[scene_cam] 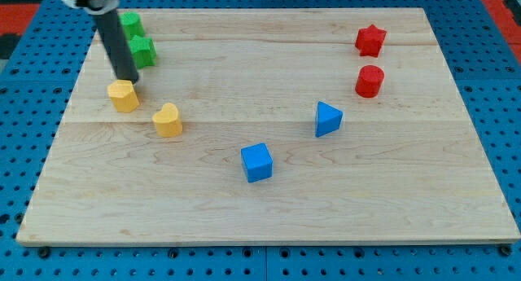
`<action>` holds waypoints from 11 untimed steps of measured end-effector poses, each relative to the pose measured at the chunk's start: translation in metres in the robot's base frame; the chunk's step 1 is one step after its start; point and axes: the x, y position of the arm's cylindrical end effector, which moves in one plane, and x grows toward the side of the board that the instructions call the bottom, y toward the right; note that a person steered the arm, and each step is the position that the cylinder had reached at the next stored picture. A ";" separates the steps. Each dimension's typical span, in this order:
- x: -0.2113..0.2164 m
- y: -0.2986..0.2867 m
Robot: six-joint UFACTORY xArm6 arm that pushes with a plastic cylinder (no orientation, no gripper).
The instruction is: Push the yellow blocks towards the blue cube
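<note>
Light falls bright and even over the wooden board (269, 208), apparently from overhead; each block casts only a short, soft shadow. Nothing glares. My rod's upper end looks slightly blurred at the view's top.

My tip (130, 80) stands at the view's left, touching or just above the top edge of the yellow hexagonal block (123, 95). The yellow heart-shaped block (168, 120) lies near it, toward the view's lower right. The blue cube (256, 162) sits well apart, near the centre bottom of the wooden surface (407, 191). A blue triangular block (327, 119) lies to its upper right. Two green blocks (137, 38), shapes unclear, sit beside the rod at upper left. A red star (370, 40) and red cylinder (369, 81) occupy the upper right.
</note>
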 end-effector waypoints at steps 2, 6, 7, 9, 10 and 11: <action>0.045 -0.005; 0.070 0.095; 0.103 0.120; 0.132 0.096; 0.116 0.076; 0.094 0.087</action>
